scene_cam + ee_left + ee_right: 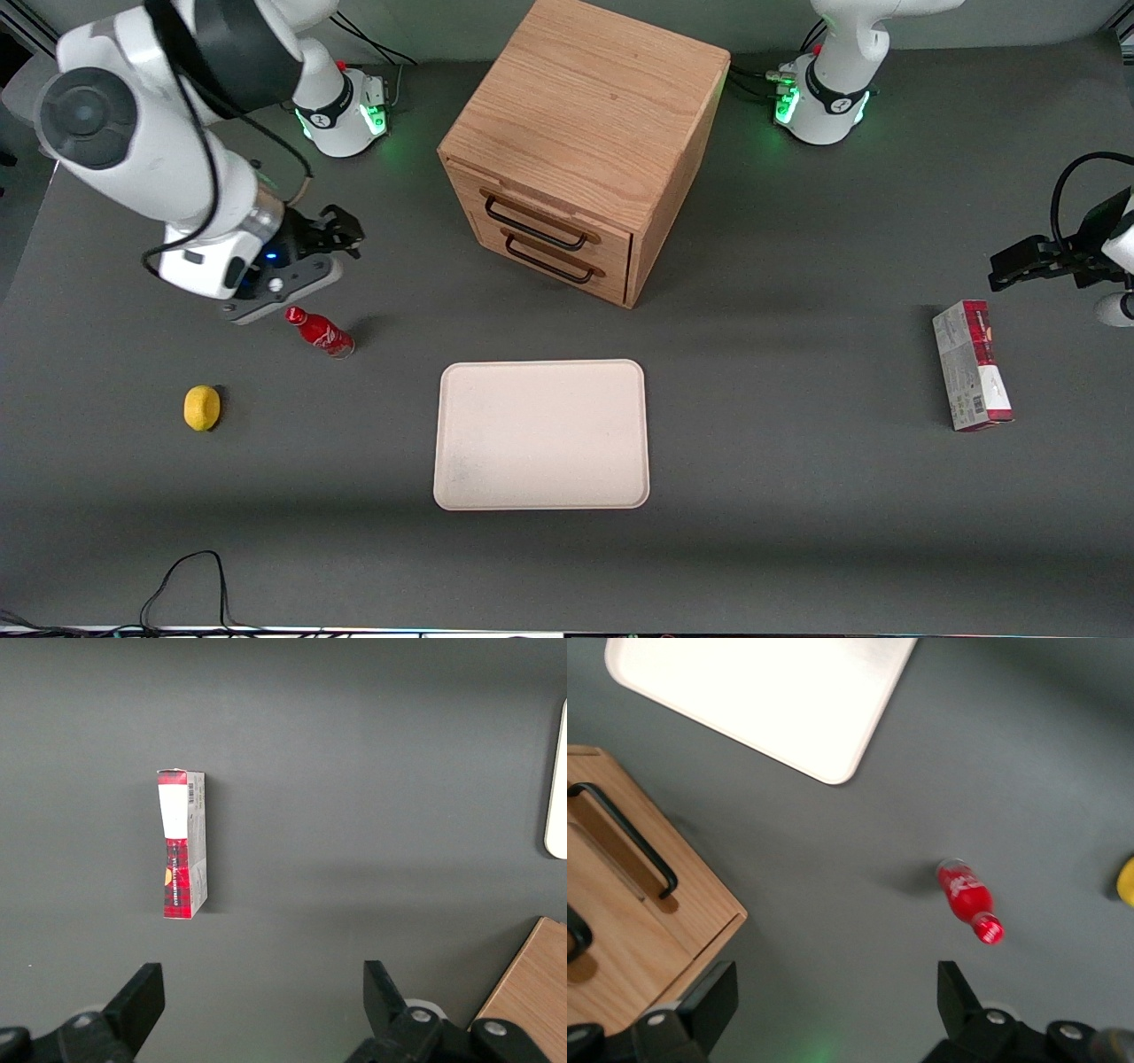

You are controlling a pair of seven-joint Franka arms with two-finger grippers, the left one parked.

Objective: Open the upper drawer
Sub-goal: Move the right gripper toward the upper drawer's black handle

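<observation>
Pincer (833, 1010): carried on the working right arm, hung above the table (797, 532) well apart from the oak cabinet (589, 106), toward the working arm's end; fingers (709, 1001) spread wide, nothing held between them.

Oak cabinet: the landmark for all entries below; stood on the table with its drawer fronts angled toward the working arm's end.

Upper drawer (554, 217): the higher of the cabinet's two fronts, fitted with a thin black bar handle (534, 229). Front is judged flush with the cabinet face, so the drawer is shut. No contact has been made; approach, grasp of the handle and the pull are all left to do.

Lower drawer (563, 266): directly beneath the upper one, also shut, with a matching handle close below; a mistaken grasp is the likeliest hazard.

Tray (540, 434): pale, bare, laid flat nearer the front camera than the cabinet.

Carton (970, 365): red and grey, lying flat far from the cabinet toward the parked arm's end.

Red bottle (321, 331): standing upright between pincer and tray, below the pincer's line to the cabinet; not judged an obstruction.

Lemon (202, 408): farther from the cabinet than the bottle.
</observation>
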